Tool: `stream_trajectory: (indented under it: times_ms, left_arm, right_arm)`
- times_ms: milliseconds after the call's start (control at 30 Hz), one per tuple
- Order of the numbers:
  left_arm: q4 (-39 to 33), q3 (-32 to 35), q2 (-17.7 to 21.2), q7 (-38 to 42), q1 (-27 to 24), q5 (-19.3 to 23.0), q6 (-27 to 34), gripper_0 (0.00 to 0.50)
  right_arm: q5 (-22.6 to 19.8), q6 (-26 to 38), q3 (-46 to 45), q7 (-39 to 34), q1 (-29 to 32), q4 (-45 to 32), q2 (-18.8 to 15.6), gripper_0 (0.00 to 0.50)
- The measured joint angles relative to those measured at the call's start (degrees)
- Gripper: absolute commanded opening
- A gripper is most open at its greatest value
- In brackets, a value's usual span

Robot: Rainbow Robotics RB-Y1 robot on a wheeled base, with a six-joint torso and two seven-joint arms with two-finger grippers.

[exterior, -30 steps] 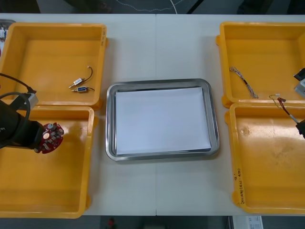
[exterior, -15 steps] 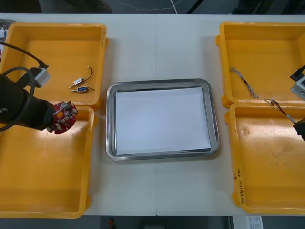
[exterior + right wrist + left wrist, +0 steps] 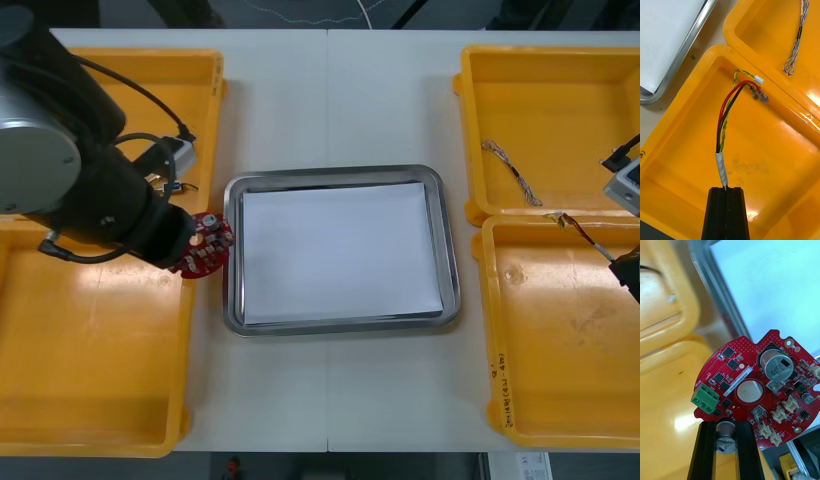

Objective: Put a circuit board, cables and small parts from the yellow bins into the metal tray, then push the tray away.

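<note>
Right at the tray's left edge is where it's all happening: the left claw [image 3: 186,250] is pinching the red circuit board [image 3: 204,247] by its rim. In the left wrist view the fingers [image 3: 707,450] sit on either side of a little can-shaped part on the board [image 3: 748,390], so it's a clamp on that edge, not a wide grab. The board hangs flat-ish, face up, over the strip of table between the near left bin [image 3: 192,330] and the tray [image 3: 340,172], and from above it just laps the tray's rim.

So the tray is straight off toward the robot's right of that claw, and the white inside begins just past the rim. I'd guess it only needs to carry a bit further over before letting go. I can't see anything blocking it; the tray is bare inside.

Over on the other side, the right claw [image 3: 632,268] is squeezed together on the taped end of a red, black and yellow cable bundle [image 3: 727,112], held above the near right bin [image 3: 763,161]. The bundle's long axis runs away from the fingers toward the far bin, where a blue and white cable [image 3: 512,172] lies. That arm has the bin wall between it and the tray, so the left one is clearly nearer.
</note>
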Motion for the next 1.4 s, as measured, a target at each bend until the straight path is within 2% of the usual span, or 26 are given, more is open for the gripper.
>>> stream_trajectory:
  times_ms: [267, 467, 867, 1400]
  left_arm:
    - [5.0, -9.2, -7.0, 0.0, -6.3, -5.3, 0.0, 0.0]
    - [9.4, -13.5, -10.8, 0.0, -9.3, -7.1, -0.4, 0.0]
    - [18.2, -23.0, -11.1, 0.0, -9.5, -10.0, -12.4, 0.003]
    - [20.1, -25.7, -11.1, 0.0, -9.5, -11.2, -14.5, 0.004]
  right_arm:
    - [0.4, 0.0, 0.0, 0.0, 0.0, 0.0, 0.0, 0.0]
    - [1.1, 0.0, 0.0, 0.0, 0.0, 0.0, 0.0, 0.0]
    - [1.8, 0.0, 0.0, 0.0, 0.0, 0.0, 0.0, 0.0]
    - [2.5, 0.0, 0.0, 0.0, 0.0, 0.0, 0.0, 0.0]
